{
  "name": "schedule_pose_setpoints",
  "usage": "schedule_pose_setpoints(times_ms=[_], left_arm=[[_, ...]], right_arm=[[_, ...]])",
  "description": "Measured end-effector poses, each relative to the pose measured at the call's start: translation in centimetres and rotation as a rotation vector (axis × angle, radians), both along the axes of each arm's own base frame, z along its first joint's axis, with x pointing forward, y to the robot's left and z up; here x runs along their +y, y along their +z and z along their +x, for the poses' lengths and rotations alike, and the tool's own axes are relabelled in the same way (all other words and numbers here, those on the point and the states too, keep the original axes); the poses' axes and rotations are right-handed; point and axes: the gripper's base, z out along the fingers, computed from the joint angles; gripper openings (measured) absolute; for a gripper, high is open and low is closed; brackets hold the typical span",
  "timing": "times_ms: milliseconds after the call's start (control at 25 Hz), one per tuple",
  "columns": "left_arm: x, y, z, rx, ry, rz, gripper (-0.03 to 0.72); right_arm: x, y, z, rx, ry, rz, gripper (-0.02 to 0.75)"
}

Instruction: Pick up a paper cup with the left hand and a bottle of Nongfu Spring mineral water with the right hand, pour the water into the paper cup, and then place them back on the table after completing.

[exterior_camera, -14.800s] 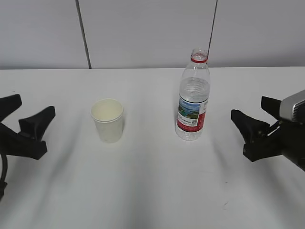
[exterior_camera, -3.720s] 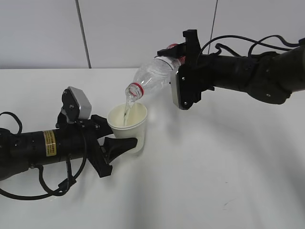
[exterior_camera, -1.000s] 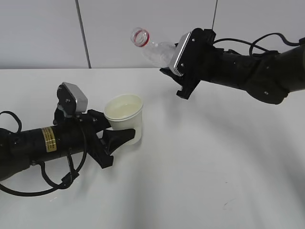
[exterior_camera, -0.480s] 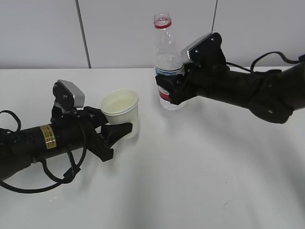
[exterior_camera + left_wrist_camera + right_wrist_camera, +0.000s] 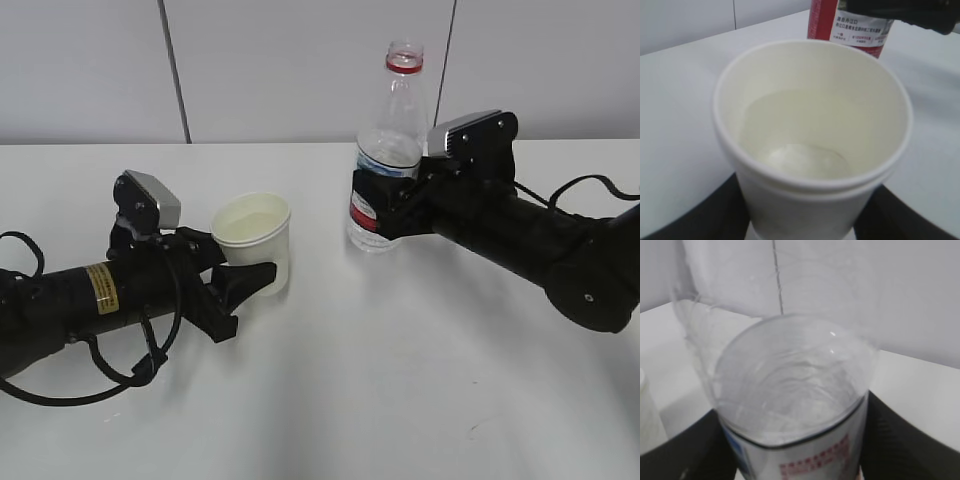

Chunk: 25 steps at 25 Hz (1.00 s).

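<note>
cup (image 5: 254, 243): white paper, upright, left of centre on the table (image 5: 400, 400); base looks to be on or just above the surface, can't tell which
cup contents: clear water (image 5: 790, 127) partway up the inside, seen from the left wrist view
left hand (image 5: 240, 280): black arm with yellow sticker, lying low along the table from the left edge; fingers (image 5: 245, 285) pinching the cup from both sides at its lower half; grey block sits on top behind the grip
left wrist view: cup (image 5: 812, 145) fills the frame, dark fingers (image 5: 720, 210) touching its lower wall left and right, red bottle label visible behind the rim
bottle (image 5: 386, 150): clear plastic, upright, no cap, red ring at the neck, red and white label low on the body; held right of the cup, the two near but apart
bottle contents: some water left in it; exact level hard to read
right hand (image 5: 385, 205): black arm coming in from the right edge, grey block on top; fingers (image 5: 375, 190) clamped around the bottle at label height
bottle base: several cm above the table
right wrist view: looking down past the bottle (image 5: 790, 405) shoulder, dark fingers (image 5: 890, 440) on either side of the label, pressed against the plastic
background: pale wall panels (image 5: 300, 60) with two dark seams behind the table
</note>
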Motion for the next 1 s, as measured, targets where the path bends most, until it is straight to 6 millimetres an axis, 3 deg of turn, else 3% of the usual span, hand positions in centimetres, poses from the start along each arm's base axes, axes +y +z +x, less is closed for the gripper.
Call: schedule_pose_setpoints(times_ms=[320, 720, 1000], left_arm=[[0.0, -1.7, -0.2, 0.013, -0.014, 0.019, 0.369], [0.0, -1.6, -0.1, -0.026, -0.022, 0.037, 0.362], [0.1, -1.6, 0.0, -0.026, -0.003, 0.034, 0.362]], right_arm=[[-0.1, -1.9, 0.2, -0.004, -0.013, 0.016, 0.461], [-0.1, -3.6, 0.2, 0.02, -0.011, -0.019, 0.461], [0.0, -3.6, 0.1, -0.001, 0.0, -0.054, 0.461]])
